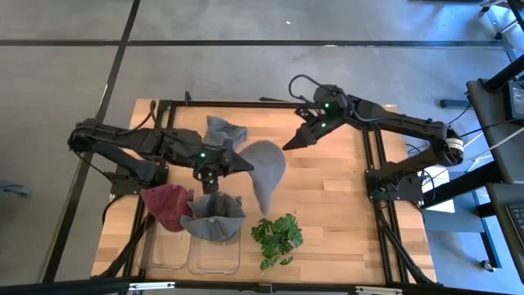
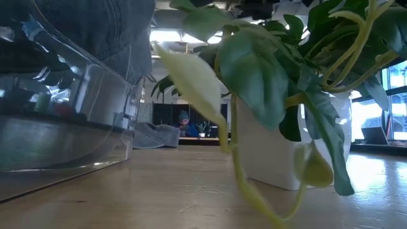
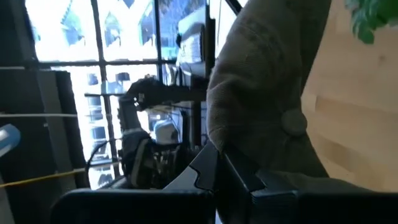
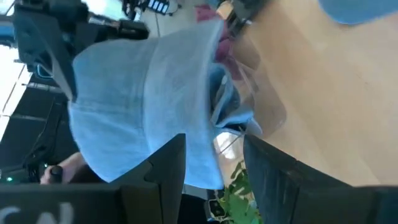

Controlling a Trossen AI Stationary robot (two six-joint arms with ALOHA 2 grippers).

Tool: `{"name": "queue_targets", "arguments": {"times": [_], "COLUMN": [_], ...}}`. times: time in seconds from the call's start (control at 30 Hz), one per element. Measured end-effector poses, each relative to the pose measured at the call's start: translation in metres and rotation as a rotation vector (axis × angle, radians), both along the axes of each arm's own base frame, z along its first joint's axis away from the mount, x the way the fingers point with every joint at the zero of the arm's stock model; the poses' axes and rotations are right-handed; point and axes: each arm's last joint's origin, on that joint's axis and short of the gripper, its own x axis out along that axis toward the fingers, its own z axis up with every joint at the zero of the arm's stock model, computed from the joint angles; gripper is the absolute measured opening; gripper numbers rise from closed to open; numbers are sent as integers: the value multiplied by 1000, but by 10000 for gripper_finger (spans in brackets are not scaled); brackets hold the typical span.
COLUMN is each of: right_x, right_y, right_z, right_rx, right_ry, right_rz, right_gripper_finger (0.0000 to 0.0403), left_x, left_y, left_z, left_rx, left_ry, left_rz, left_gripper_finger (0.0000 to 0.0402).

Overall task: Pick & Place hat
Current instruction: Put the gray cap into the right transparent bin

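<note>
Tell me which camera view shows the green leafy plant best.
The low view: the green leafy plant and its white pot fill much of the frame. The high view shows it whole but small; both wrist views catch only leaves at an edge.

Four hats [image 1: 266, 168], two clear bins [image 1: 214, 256], one potted plant [image 1: 277, 236], two grippers [image 1: 214, 174]

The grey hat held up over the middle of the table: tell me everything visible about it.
The grey hat is soft, felt-like cloth with a round crown and a button on top. It hangs limp and draped, lifted off the wooden table, pinched at its edge by the shut left hand. The right hand hovers open just beside it, not touching.
</note>
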Motion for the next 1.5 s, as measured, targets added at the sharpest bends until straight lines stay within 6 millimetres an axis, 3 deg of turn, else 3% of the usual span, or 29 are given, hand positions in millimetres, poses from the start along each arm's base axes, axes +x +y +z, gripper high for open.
{"name": "queue_targets", "arguments": {"times": [0.17, 0.33, 0.53, 0.6, 1.1, 1.5], "right_x": [18, 22, 23, 23, 24, 25], "right_y": [7, 7, 8, 8, 17, 21], "right_z": [-6, 0, 1, 1, 1, 1], "right_rx": [-41, -79, -115, -129, -123, -88], "right_ry": [-55, -152, -191, -202, -200, -193], "right_rz": [36, 74, 126, 138, 161, 184], "right_gripper_finger": [162, 146, 32, 13, 32, 108], "left_x": [0, -1, -1, -1, 3, 16], "left_y": [-3, -6, -6, -6, -7, -8], "left_z": [0, 0, 0, 0, 2, -7], "left_rx": [3, -15, -32, -31, 3, 63], "left_ry": [-1, -1, 1, 1, -45, -19], "left_rz": [1, -8, -5, -7, 8, 57], "left_gripper_finger": [4, 4, 6, 6, 6, 6]}}
